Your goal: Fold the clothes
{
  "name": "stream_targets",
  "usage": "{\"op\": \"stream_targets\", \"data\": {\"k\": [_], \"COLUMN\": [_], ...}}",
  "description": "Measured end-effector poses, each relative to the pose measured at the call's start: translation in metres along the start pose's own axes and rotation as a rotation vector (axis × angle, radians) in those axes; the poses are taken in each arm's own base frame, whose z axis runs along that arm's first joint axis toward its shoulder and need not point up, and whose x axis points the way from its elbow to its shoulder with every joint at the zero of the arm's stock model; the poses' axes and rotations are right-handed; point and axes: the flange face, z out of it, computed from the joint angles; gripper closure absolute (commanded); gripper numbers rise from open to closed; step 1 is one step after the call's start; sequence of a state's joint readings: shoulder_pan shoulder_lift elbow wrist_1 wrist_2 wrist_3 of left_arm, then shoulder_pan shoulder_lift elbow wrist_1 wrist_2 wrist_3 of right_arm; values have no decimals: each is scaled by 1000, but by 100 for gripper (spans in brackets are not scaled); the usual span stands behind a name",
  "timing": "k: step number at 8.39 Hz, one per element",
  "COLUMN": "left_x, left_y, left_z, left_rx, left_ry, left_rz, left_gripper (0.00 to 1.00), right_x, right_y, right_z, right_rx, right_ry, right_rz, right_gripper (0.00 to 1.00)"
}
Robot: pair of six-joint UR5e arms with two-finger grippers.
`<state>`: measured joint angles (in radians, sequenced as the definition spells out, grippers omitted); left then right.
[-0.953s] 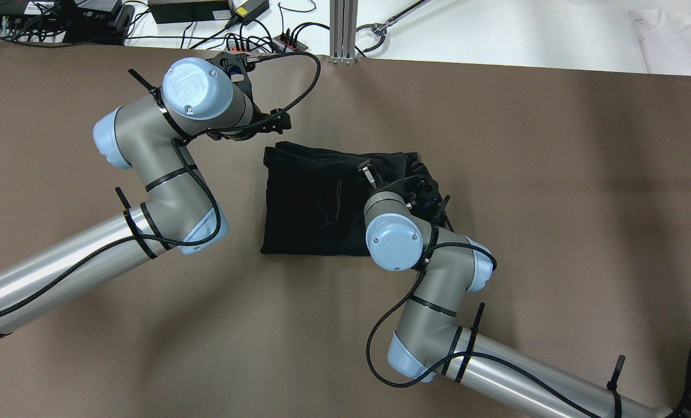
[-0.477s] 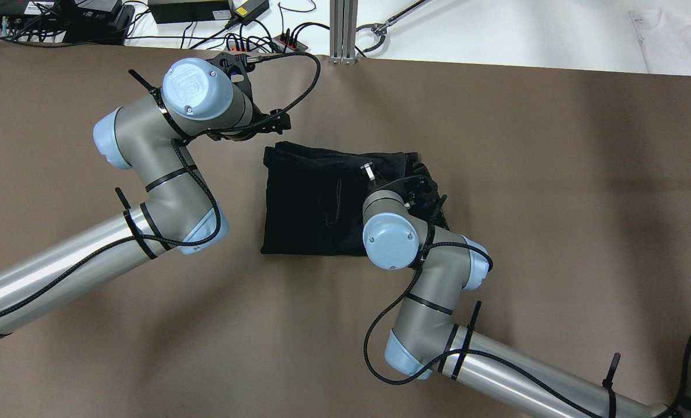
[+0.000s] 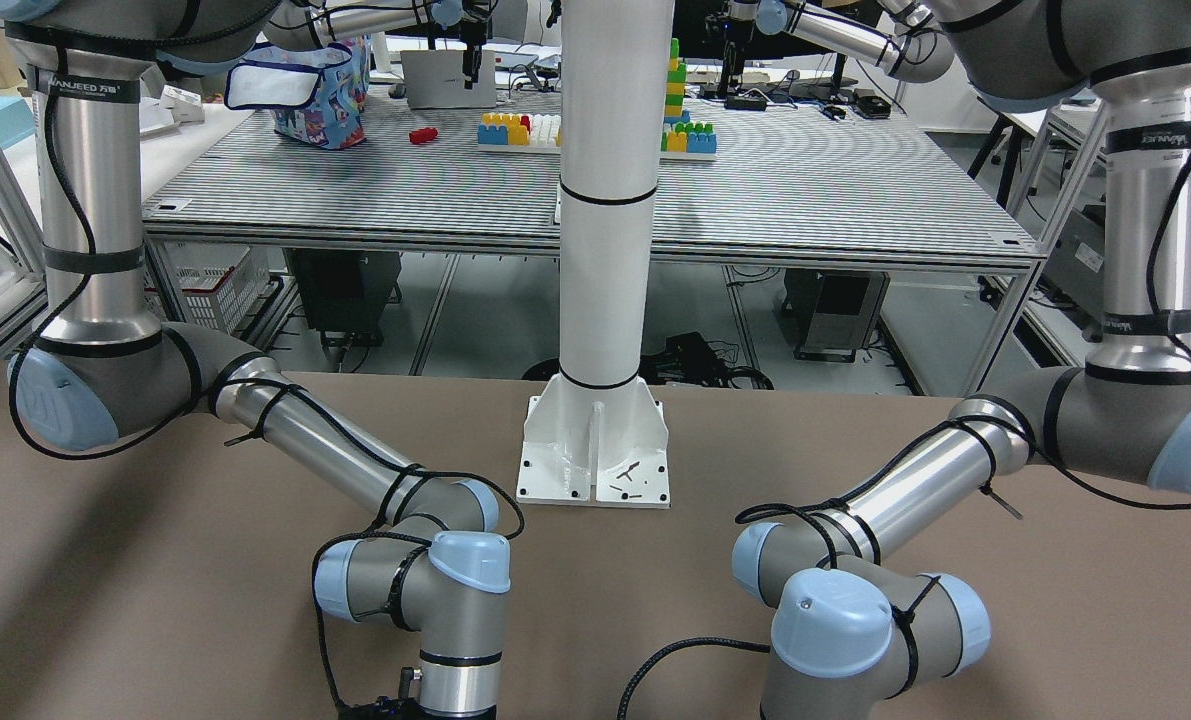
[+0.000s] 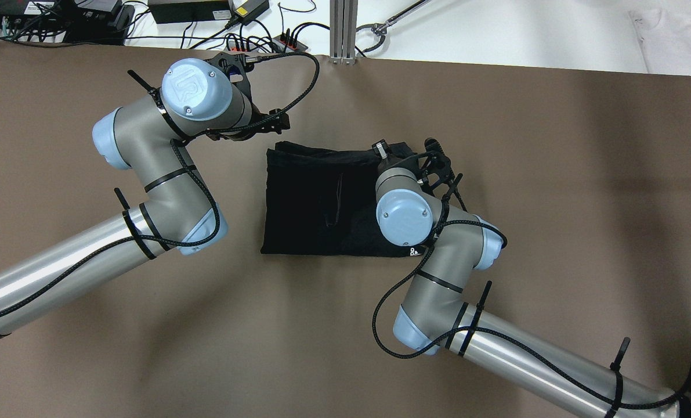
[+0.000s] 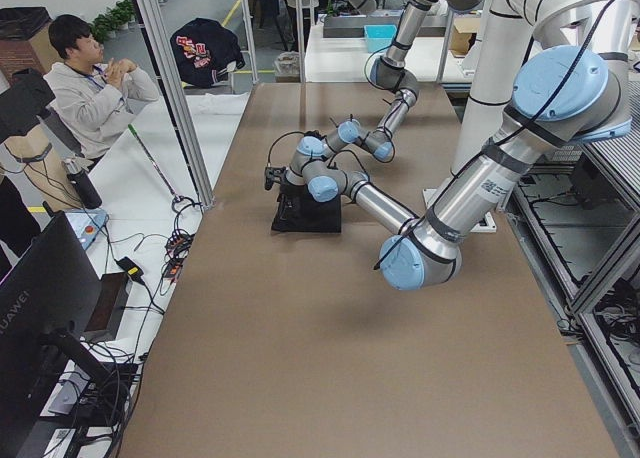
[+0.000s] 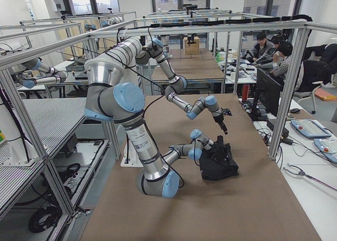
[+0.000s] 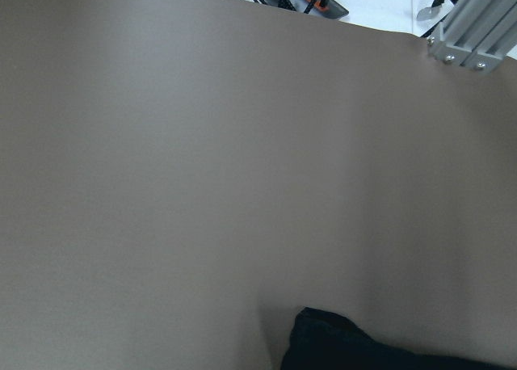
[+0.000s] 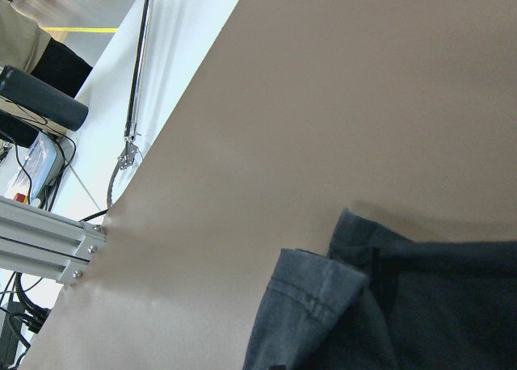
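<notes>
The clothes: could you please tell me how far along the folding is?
The clothes already lie as a compact rectangle on the table. The right gripper hangs at their far right corner and the left gripper beside the far left one; the left is open and empty, whether the right grips is hidden. A turned-up hem corner probably remains to flatten.

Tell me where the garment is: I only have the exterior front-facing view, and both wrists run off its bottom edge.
Observer: In the overhead view the black garment lies as a rough rectangle on the brown table, between the two arms.
Operator: Is either arm over it?
Observer: The right arm's wrist hangs over its right edge; the left gripper hangs clear of it, past its far left corner.
Operator: Is it flat?
Observer: Not wholly: the right wrist view shows a hemmed corner turned over.
</notes>
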<state>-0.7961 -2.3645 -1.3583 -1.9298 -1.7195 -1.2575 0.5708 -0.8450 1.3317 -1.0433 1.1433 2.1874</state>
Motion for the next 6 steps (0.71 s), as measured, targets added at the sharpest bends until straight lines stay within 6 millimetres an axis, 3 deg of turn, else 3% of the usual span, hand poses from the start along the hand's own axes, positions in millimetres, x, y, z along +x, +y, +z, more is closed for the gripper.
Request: {"op": "stream_targets", "data": {"k": [1, 2, 4, 6], "left_x": [-3, -6, -11, -20], "left_y": [1, 2, 4, 8], "left_z": [2, 3, 3, -1], "left_rx": [-1, -2, -2, -4], "left_ry": [-4, -7, -9, -3], "left_rz": [-1, -2, -2, 0], "left_gripper": [0, 0, 0, 0], "right_x": [-3, -7, -24, -46], "right_y": [-11, -15, -13, -7], "right_z": [10, 23, 36, 32], "right_rx": [16, 36, 56, 50], "right_ry": [8, 21, 29, 14], "right_rz": [-28, -49, -129, -237], "right_gripper": [29, 7, 6, 6]}}
